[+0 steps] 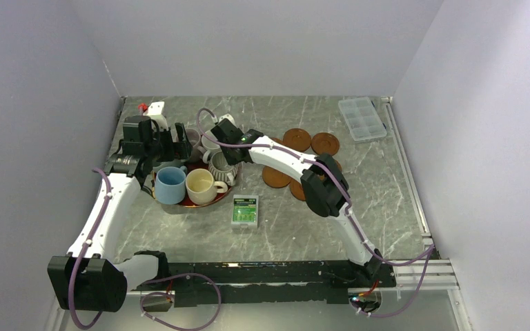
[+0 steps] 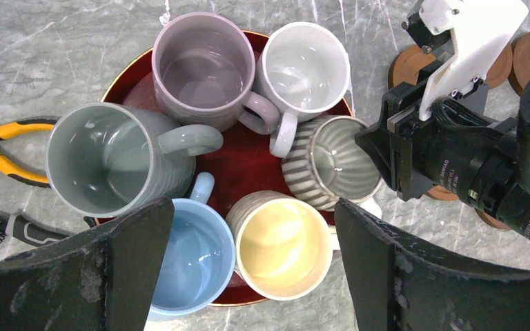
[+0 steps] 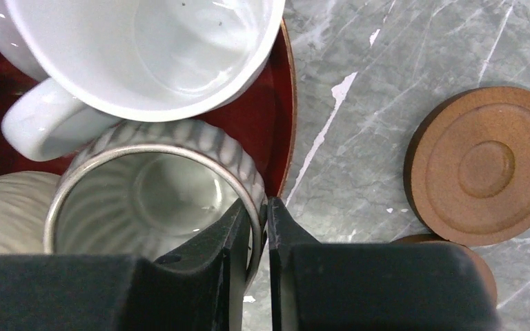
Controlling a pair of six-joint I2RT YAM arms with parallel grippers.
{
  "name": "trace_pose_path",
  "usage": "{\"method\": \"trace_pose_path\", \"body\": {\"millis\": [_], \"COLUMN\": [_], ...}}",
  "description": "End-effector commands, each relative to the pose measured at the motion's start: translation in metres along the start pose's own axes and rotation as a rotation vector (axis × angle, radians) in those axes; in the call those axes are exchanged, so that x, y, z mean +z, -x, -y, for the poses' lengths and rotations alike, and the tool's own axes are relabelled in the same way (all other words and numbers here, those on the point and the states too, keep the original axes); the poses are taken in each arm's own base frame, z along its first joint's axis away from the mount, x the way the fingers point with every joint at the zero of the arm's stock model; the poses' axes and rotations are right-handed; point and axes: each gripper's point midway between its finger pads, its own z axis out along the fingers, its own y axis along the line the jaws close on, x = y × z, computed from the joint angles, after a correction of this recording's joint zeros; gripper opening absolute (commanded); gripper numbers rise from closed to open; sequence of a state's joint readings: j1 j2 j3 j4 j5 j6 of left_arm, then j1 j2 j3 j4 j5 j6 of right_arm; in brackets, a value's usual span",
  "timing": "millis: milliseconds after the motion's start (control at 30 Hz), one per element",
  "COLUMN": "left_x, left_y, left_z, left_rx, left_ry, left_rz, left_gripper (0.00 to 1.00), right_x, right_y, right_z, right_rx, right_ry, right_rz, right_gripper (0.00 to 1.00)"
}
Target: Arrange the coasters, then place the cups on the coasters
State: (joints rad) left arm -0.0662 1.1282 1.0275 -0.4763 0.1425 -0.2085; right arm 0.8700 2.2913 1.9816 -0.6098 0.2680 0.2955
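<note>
Top external view, contents of one grey marbled counter (image 1: 331,227):

- Dark-red round tray (image 1: 192,204), left of centre, carrying all six mugs, each upright.
- Coasters (image 1: 297,140), reddish-brown discs lying flat on the bare counter to the right of the tray. Two lie side by side at the far side. Two more lie nearer and are partly hidden under the right arm.
- Clear compartment box (image 1: 362,118), far right corner.
- Small green-and-white box (image 1: 245,212), just in front of the tray.

Left wrist view, mugs on the tray:

- Mauve mug (image 2: 203,69) and white mug (image 2: 303,65), far side, touching.
- Grey-green mug (image 2: 107,162), left side.
- Light-blue mug (image 2: 193,258) and cream mug (image 2: 283,245), near edge, side by side.
- Striped mug (image 2: 328,165), right edge, just beside the white mug.
- Yellow-handled pliers (image 2: 7,148), on the counter left of the tray.
- Left claw (image 2: 252,207): spread wide and empty, hanging above the light-blue and cream mugs.

Right wrist view:

- Right claw (image 3: 261,224): pinching the wall of the striped mug, one finger inside the rim and one outside.
- The striped mug stands on the tray at its right edge.
- One coaster lies well clear of the tray on the counter.
</note>
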Motion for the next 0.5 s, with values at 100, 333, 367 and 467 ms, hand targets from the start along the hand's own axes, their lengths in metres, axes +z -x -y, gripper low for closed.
{"method": "trace_pose_path", "body": {"millis": [100,333,367,467], "left_x": [-0.007,-0.007,-0.007,-0.007], "left_y": [0.022,0.022,0.022,0.021], "left_z": [0.01,0.008,0.008,0.008], "left_rx": [-0.006,-0.003,-0.003,-0.003], "left_ry": [-0.03,-0.023,-0.023,-0.023], "left_rz": [0.059,0.06,0.06,0.058], "left_gripper": [0.93,0.93,0.93,0.93], "right_x": [-0.012,-0.038,-0.044,-0.059], "right_y": [0.021,0.037,0.039,0.047], "right_z": [-0.001,0.005,0.005,0.005], "right_rx": [0.017,0.021,0.023,0.031], "right_ry": [-0.047,-0.095,-0.095,-0.085], "right_rz": [0.065,0.135,0.149,0.187], "right_gripper": [0.08,0.0,0.0,0.0]}}
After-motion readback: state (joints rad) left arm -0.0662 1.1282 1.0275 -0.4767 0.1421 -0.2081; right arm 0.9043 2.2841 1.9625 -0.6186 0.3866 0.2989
